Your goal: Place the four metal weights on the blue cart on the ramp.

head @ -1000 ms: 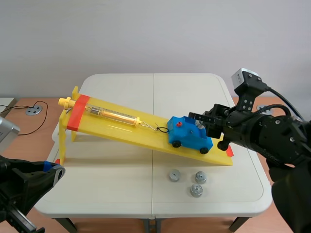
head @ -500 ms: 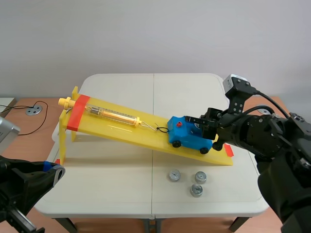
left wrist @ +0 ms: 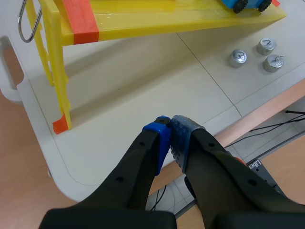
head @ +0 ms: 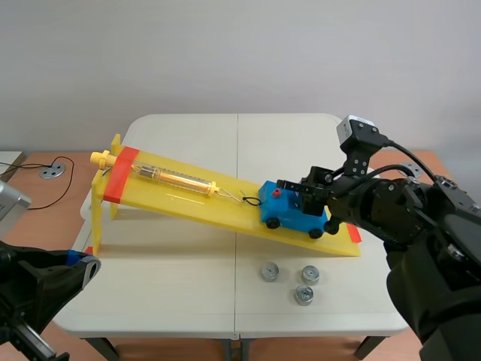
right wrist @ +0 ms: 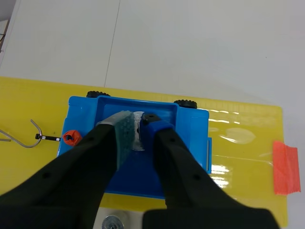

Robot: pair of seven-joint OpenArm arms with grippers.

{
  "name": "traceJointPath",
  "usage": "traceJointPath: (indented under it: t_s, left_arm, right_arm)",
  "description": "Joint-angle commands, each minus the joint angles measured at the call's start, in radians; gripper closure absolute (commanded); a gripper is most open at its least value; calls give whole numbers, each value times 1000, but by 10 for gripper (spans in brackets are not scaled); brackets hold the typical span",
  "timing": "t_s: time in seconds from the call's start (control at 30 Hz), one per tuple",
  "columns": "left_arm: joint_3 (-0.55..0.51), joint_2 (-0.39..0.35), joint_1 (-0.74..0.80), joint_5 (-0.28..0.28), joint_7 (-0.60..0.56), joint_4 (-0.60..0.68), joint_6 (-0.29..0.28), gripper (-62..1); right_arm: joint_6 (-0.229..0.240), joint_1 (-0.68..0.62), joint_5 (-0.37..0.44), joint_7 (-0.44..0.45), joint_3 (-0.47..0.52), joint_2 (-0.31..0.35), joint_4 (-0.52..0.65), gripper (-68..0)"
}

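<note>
You have four short, shiny metal cylinders to count. One weight (right wrist: 138, 139) lies below the pads of your right tool (right wrist: 137, 123), in the open tray of the one blue plastic cart (right wrist: 190, 138), low on the smooth yellow ramp (right wrist: 238, 157). The other three weights (head: 270, 271) sit on the white counter (head: 188, 301) near the ramp's foot. Your left tool (left wrist: 169, 136) is clenched on nothing above the counter's near edge.

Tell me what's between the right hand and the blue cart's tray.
One metal weight, lying under the right hand, down inside the tray of the blue cart; the right wrist view shows it.
</note>
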Motion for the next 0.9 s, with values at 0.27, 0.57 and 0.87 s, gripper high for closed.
traceJointPath:
  t_s: [0.27, 0.57, 0.87]
  left_arm:
    - [-15, 8, -3, -74, -88, 45, -20, -40]
    - [-15, 8, -3, -74, -88, 45, -20, -40]
    - [-15, 8, -3, -74, -87, 45, -20, -40]
  right_arm:
    - [76, 113, 53, 142, 64, 5, 146, -281]
    - [115, -46, 129, 47, 114, 124, 457, -287]
    - [151, -262, 176, -20, 114, 315, 645, -287]
